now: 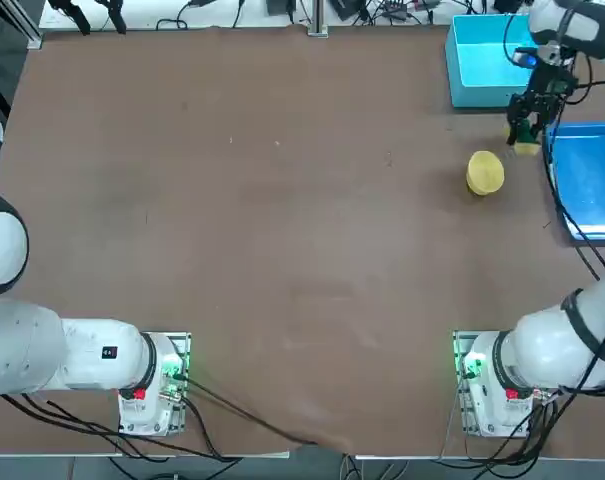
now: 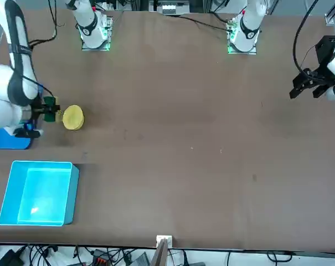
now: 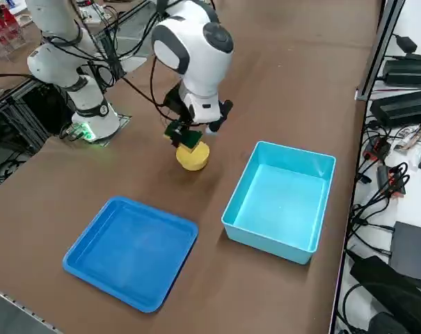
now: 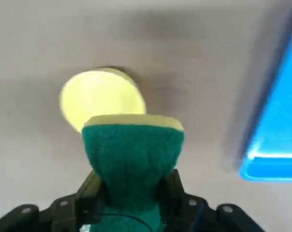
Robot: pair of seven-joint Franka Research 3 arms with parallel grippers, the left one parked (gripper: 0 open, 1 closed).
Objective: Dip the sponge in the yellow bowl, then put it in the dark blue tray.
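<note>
Green scouring face toward the wrist camera, the one sponge (image 4: 131,159) is pinched at its waist between the two black fingers (image 4: 95,191) of the right gripper (image 4: 131,195), which squeeze it narrow there. Its long axis runs out from the fingers, with the thin yellow layer at the far end. Held clear of the brown table (image 1: 282,220), the sponge hangs between the single yellow bowl (image 1: 485,173) on one side and the single dark blue tray (image 1: 592,180) on the other, near both, touching neither. Farther out stands one light cyan box (image 1: 482,60). No readable writing shows on any of them.
</note>
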